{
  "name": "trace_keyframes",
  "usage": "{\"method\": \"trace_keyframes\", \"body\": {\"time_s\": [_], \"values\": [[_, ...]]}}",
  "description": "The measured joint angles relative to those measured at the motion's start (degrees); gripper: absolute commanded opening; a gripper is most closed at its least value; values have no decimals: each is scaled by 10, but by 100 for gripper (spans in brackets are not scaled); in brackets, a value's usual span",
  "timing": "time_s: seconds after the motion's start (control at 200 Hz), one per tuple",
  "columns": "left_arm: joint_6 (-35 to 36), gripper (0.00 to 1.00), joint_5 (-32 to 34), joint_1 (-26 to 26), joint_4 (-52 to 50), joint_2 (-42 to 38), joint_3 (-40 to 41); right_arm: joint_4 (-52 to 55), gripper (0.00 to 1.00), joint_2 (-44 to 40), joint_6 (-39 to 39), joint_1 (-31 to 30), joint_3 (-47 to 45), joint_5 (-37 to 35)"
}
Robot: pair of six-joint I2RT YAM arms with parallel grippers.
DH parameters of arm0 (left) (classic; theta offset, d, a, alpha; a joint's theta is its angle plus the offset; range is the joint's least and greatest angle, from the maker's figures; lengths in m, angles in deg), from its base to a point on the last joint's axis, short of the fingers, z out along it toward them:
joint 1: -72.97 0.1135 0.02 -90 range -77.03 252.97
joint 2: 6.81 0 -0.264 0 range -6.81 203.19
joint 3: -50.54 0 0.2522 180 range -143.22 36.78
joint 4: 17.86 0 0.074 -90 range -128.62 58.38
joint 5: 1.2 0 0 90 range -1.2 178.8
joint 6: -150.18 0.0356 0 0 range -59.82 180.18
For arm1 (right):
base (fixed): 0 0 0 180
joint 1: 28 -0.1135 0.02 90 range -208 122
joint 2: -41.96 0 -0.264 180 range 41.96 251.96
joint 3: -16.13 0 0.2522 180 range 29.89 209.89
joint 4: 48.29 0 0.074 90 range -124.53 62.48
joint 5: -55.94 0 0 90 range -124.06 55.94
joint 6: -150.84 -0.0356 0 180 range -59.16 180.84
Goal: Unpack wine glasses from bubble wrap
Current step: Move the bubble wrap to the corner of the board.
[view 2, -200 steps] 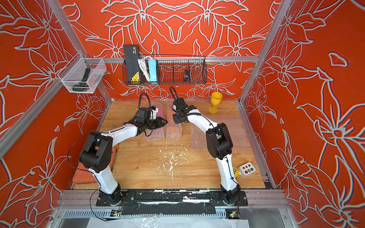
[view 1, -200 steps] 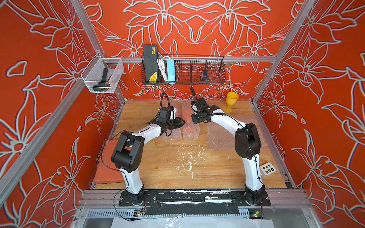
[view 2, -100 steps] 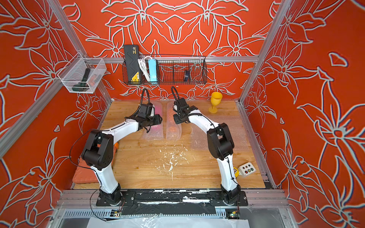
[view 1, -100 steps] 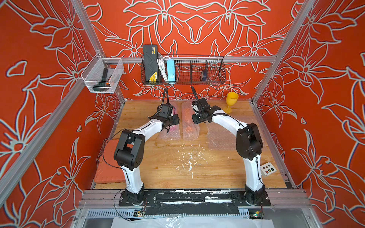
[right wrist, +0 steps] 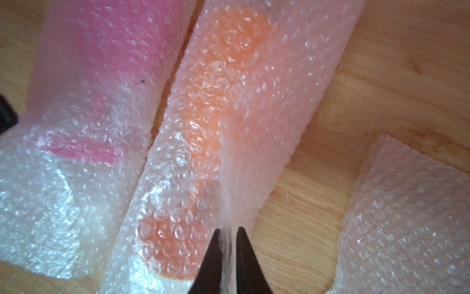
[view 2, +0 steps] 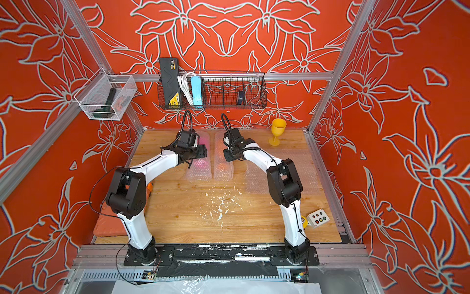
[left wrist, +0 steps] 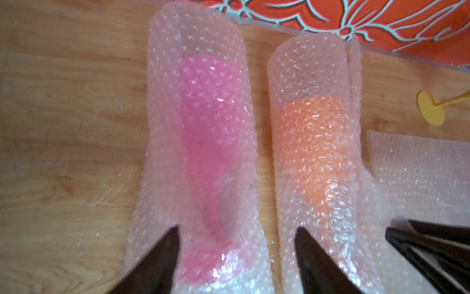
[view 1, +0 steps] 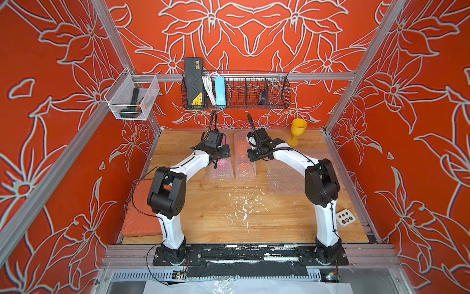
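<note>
Two bubble wrap rolls lie side by side at the back of the table. One holds the pink wine glass (left wrist: pixel 208 114), seen as blurred colour. The other (view 1: pixel 244 165) holds the orange wine glass (right wrist: pixel 216 76). My left gripper (left wrist: pixel 237 230) is open, its fingers standing either side of the pink roll (view 1: pixel 221 169) near the glass's foot. My right gripper (right wrist: pixel 229 230) is shut on a loose edge of the orange roll's bubble wrap. The yellow wine glass (view 1: pixel 297 132) stands upright and bare at the back right. A flat bubble wrap sheet (view 1: pixel 287 173) lies under the right arm.
A black wire basket (view 1: pixel 254 101) hangs on the rear wall above both wrists. A clear bin (view 1: pixel 132 99) hangs on the left wall. An orange pad (view 1: pixel 140 219) lies front left, a button box (view 1: pixel 345 218) front right. White flecks (view 1: pixel 244 203) dot the table's middle.
My left gripper has opened wide and shifted toward the rear, over the pink roll. My right gripper has kept its pinch on the orange roll's wrap, almost still.
</note>
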Motion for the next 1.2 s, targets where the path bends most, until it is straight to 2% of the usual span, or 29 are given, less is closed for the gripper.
{"method": "trace_keyframes", "body": {"time_s": [0.135,0.58,0.656,0.706,0.726,0.961,1.196], "values": [[2,81,16,0,-25,47,-49,-7,14,-14,-1,0,-20,9],[7,68,21,11,-64,122,-90,-24,15,-21,-1,0,-39,26],[10,58,22,14,-66,123,-90,-25,15,-21,-1,0,-40,26],[7,41,24,15,-67,125,-91,-26,15,-21,-1,0,-40,26],[12,38,24,16,-68,127,-91,-27,15,-21,-1,0,-40,27],[11,40,33,43,-80,155,-119,-29,15,-34,-1,0,-51,33],[20,40,76,66,-108,156,-127,-38,15,-40,-1,0,-60,40]]}}
